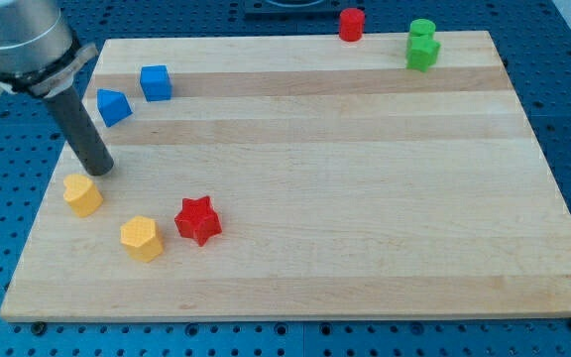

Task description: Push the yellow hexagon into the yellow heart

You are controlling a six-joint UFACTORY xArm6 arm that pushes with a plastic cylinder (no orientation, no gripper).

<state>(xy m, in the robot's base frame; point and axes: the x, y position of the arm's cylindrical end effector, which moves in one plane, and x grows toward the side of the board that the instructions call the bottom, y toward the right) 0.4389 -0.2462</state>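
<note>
The yellow hexagon (141, 238) lies near the board's bottom left. The yellow heart (82, 194) lies up and to the left of it, a short gap apart. My tip (100, 169) rests on the board just above and slightly right of the yellow heart, close to it; I cannot tell if it touches. The tip is well above and left of the hexagon. The dark rod slants up to the arm's grey body at the view's top left.
A red star (198, 219) lies just right of the hexagon. A blue triangular block (113, 106) and a blue cube (155, 82) lie at upper left. A red cylinder (352, 24) and two green blocks (423, 45) sit at the wooden board's (315, 149) top edge.
</note>
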